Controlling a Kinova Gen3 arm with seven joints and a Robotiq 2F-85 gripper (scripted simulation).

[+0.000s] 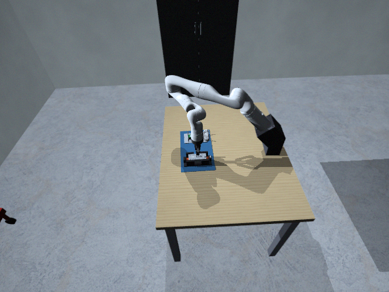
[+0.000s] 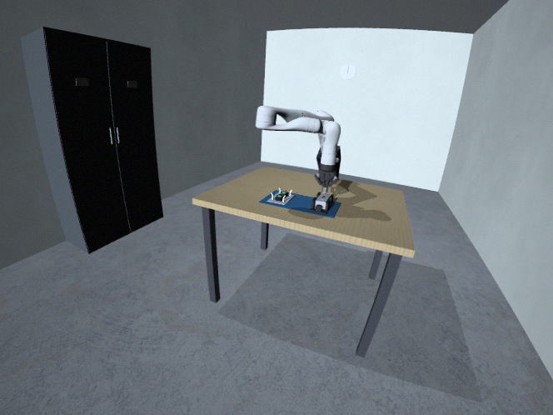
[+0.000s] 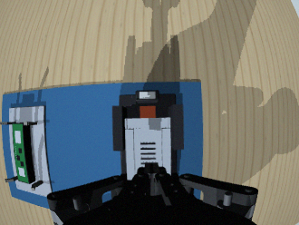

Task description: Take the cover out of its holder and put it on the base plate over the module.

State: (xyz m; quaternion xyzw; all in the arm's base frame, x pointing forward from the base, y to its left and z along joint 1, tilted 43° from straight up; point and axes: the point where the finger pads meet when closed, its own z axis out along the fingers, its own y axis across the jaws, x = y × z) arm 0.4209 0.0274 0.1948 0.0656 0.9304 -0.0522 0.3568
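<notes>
Cover [image 1: 196,156] [image 2: 323,199] [image 3: 149,133] seated in holder [image 1: 198,164] [image 2: 331,202] [image 3: 117,132], not lifted | jaws [image 1: 197,152] [image 2: 324,191] together, gripping nothing, just above or at cover top, contact unclear | module [image 1: 189,136] [image 2: 282,194] [image 3: 20,154] uncovered on base plate [image 1: 186,138] [image 2: 279,202] [image 3: 38,136] | left: grasp, lift, carry, lower over module

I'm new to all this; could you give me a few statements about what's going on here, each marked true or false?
The light-grey slotted cover sits in its black holder. True.

The black two-fingered tool is gripping the cover. False: it is shut on nothing.

The green module is uncovered. True.

The flat mat is red. False: blue.
</notes>
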